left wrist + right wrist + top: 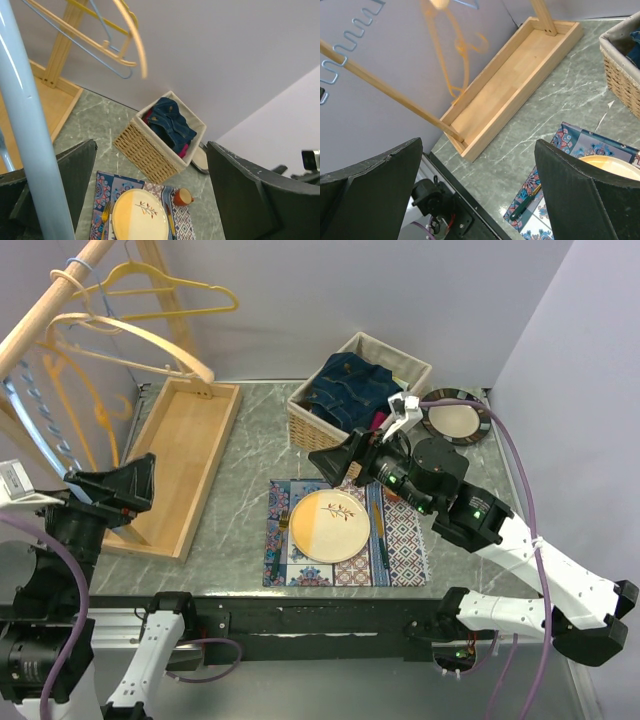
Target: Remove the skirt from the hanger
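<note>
**Garment status.** The wooden hanger (150, 340) and the yellow hanger (175, 285) hang bare on the rack at the far left corner of the desk. A bunched denim garment lies in the wicker basket (318, 430) at the far edge of the desk, on top of something pink. It is probably the skirt (350, 388), though its folds prevent a firm identification.

**Left gripper** (118, 490). The claw is spread wide with the blue hanger between the fingers. It is raised at the near left corner, beside the rack's wooden base (185, 455), and angled up toward the hangers. This posture gives its camera a view of the rail and the basket together.

**Right gripper** (340, 458). The claw is spread wide and empty. It hovers between the basket and the plate (325, 525) on the patterned mat (400, 550), pointing left toward the rack.

**Assessment.** No cloth shows on the hangers in view and both claws are open, so the removal appears complete.
</note>
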### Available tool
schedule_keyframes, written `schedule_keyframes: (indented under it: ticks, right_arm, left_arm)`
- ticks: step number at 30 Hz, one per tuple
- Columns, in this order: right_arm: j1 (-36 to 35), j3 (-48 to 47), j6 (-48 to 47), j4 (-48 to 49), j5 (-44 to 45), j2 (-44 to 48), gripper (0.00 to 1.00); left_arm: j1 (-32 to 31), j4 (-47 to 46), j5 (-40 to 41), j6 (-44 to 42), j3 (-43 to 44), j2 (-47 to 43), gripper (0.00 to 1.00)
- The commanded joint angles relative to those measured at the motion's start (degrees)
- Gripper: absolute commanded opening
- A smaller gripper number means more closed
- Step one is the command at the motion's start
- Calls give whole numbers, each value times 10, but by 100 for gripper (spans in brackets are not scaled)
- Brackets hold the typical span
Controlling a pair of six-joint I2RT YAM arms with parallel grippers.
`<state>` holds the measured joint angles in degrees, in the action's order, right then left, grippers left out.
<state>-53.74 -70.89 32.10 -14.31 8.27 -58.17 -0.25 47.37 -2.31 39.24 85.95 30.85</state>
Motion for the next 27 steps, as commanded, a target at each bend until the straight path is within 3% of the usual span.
schedule_keyframes:
  ticks: [1, 8, 17, 23, 27]
  right_arm:
    - [-2, 0, 4, 17, -2, 10, 100]
    - [-2, 8, 5, 30, -17, 4, 100]
    - [-3, 6, -4, 46, -50, -22, 100]
    - [-2, -3, -8, 46, -62, -36, 100]
    - [-2, -6, -11, 46, -66, -40, 100]
  left_arm:
    - [1, -54, -58, -45, 2, -5, 94]
    - [1, -40, -160, -103, -11, 11, 95]
    - [1, 1, -173, -186, 14, 32, 98]
    - [23, 19, -145, -192, 35, 41, 96]
    - [35, 18, -175, -194, 34, 52, 93]
